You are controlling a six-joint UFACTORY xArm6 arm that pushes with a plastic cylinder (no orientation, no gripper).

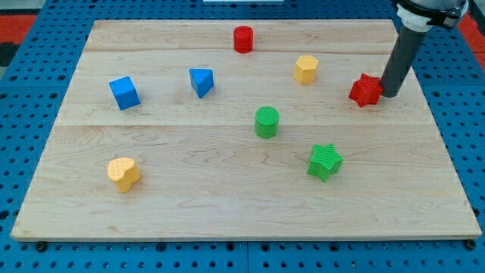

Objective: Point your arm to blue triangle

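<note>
Near the view's right edge, your tip [391,94] sat just beside the red star [366,90]; no claw was fitted, so none showed. Blue triangle [201,81] lay well left on the surface [227,205]. Approach barely begun; next, sweep left, skirting the yellow block [305,69].

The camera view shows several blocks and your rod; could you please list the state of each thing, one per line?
my tip: on the board, beside the red star, on its right
red star: next to the tip
blue triangle: alone, far left of the tip
blue cube: alone
red cylinder: upright
yellow hexagon: alone
green cylinder: upright
green star: alone
yellow heart: alone
</note>
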